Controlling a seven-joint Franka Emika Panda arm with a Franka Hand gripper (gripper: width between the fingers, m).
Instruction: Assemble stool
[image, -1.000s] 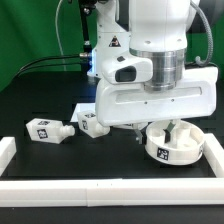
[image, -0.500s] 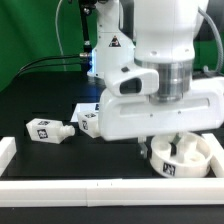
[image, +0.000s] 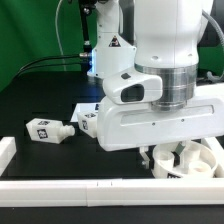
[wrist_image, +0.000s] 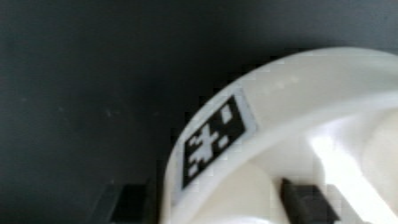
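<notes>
Leftmost, well away from the gripper (wrist_image: 210, 202) toward the exterior view's left, the far leg (image: 41, 129) lies on its side on the desk (image: 40, 95). The near leg (image: 90, 121) lies closer, also toppled. Directly beneath the gripper sits the seat (image: 188, 160), its tagged rim (wrist_image: 222, 135) pinched between narrowly set fingers (wrist_image: 125, 203).
</notes>
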